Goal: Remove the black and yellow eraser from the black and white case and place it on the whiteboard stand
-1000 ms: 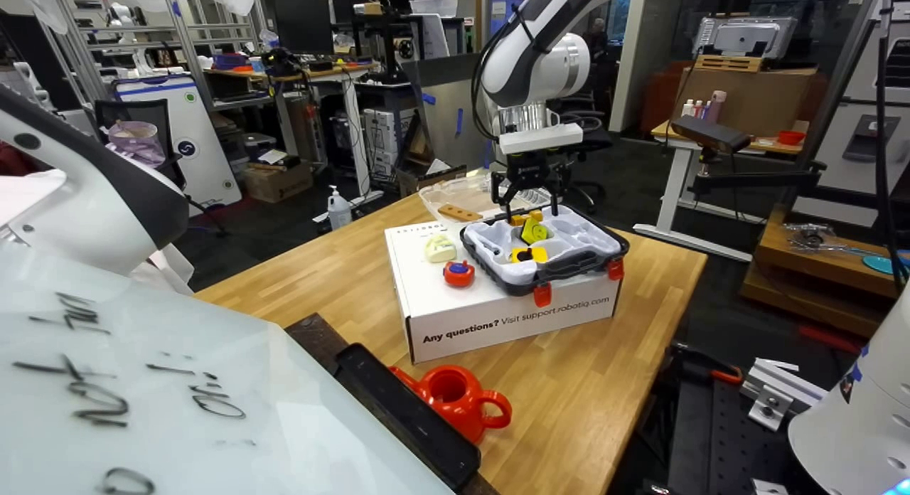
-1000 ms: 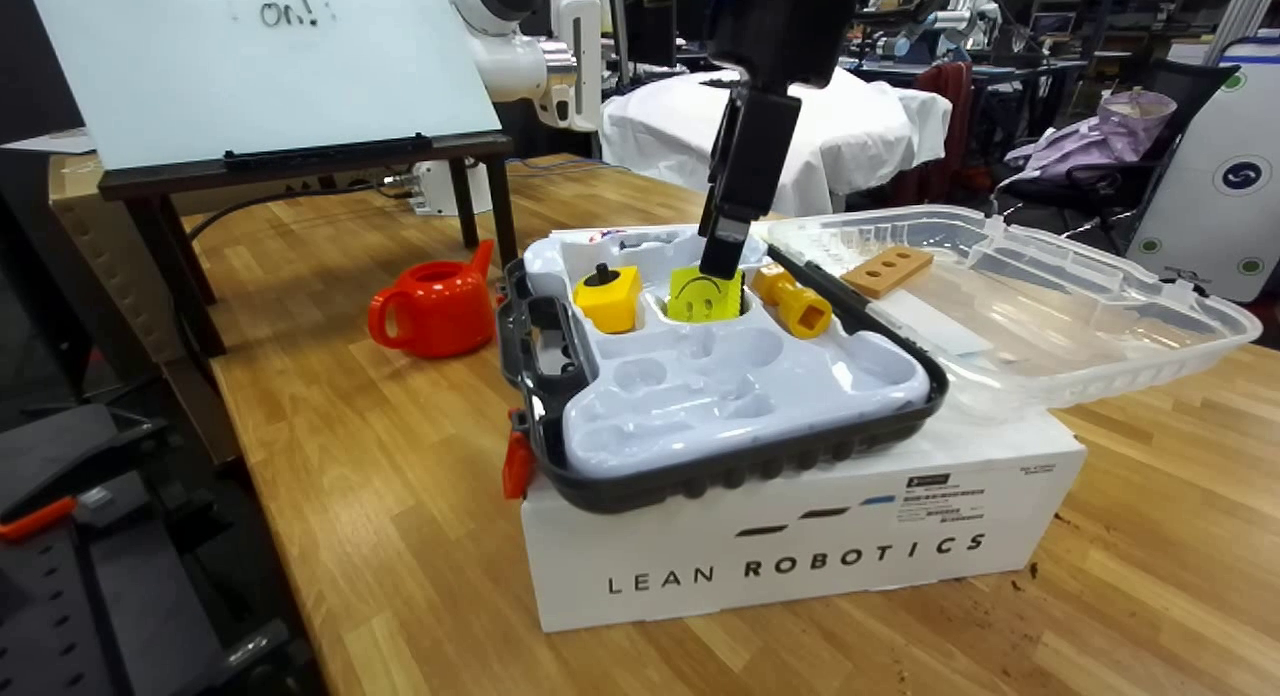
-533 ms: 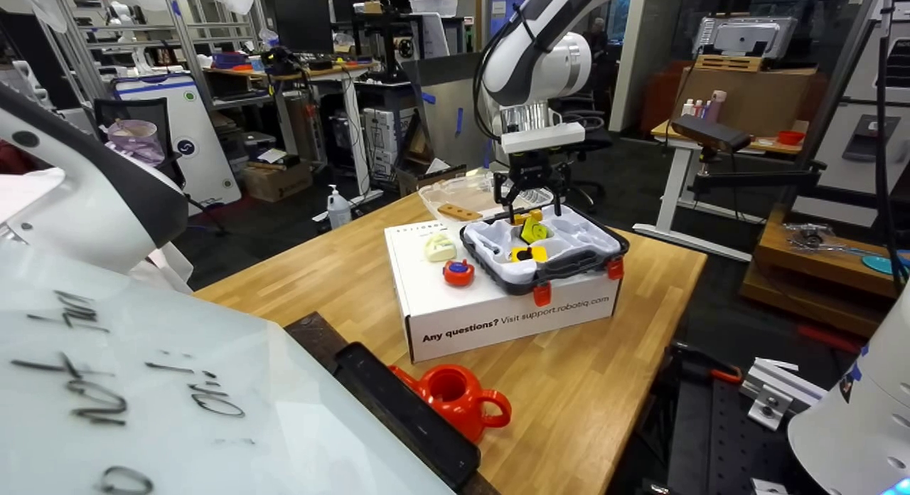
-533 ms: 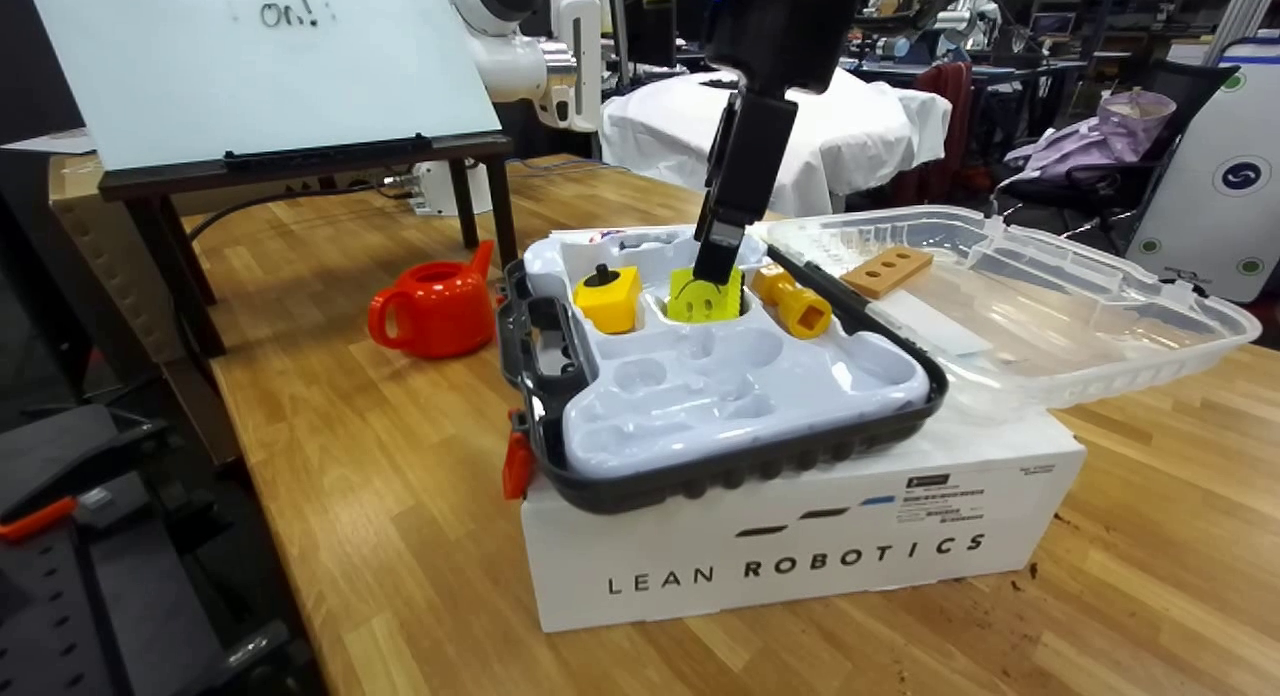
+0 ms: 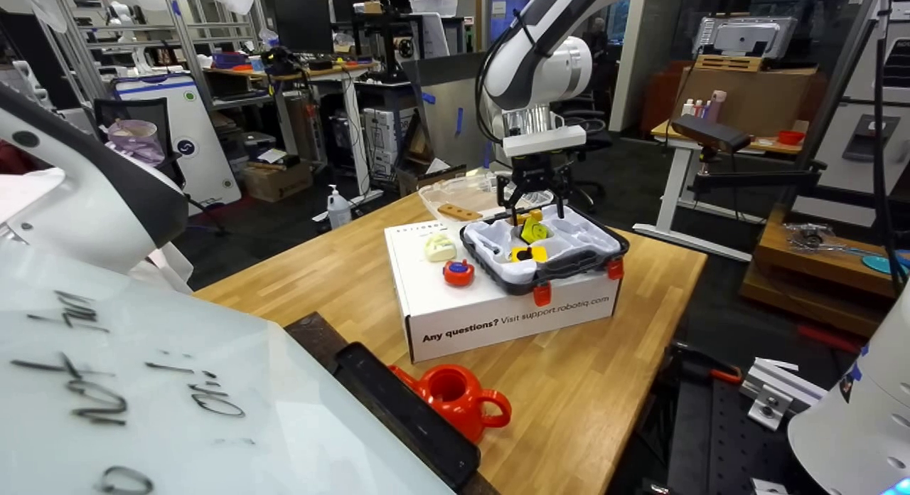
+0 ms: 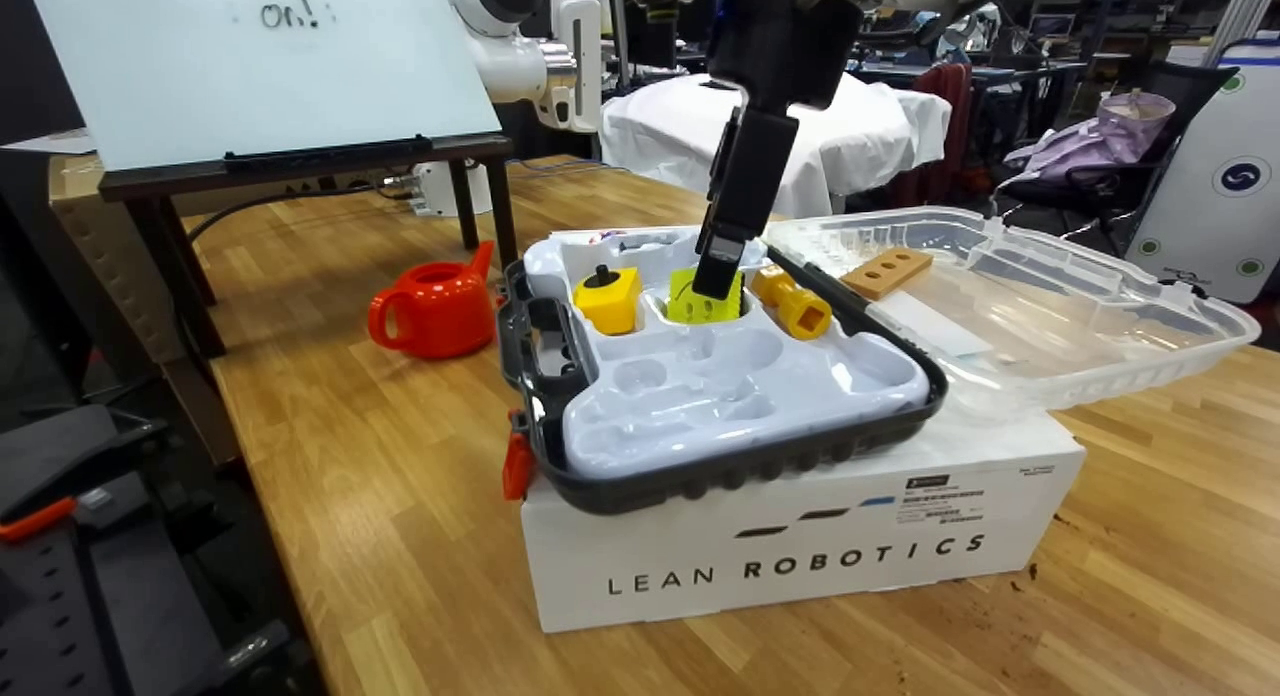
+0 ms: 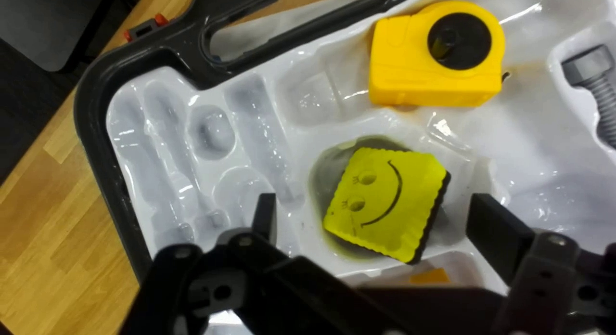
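Wrist view: the square yellow-and-black eraser (image 7: pixel 387 205), probably light, soft foam, is flanked by the spread black tool (image 7: pixel 375 222); its left and right edges are best pinched.

Place: a robot lab
Robot arm (image 5: pixel 537 72): big, white and black, up over the tabletop (image 5: pixel 306 281)
Another robot arm (image 5: pixel 106 203): near the whiteboard stand (image 5: pixel 170 424)
White box (image 6: pixel 700 526): says "LEAN ROBOTICS" on its side in big letters
Dark plate (image 5: pixel 743 438): dotted with little holes
Back of the room: desks (image 5: pixel 334 73), a black screen (image 5: pixel 302 22), tall metal poles (image 5: pixel 186 47), a chair (image 6: pixel 1195 91)
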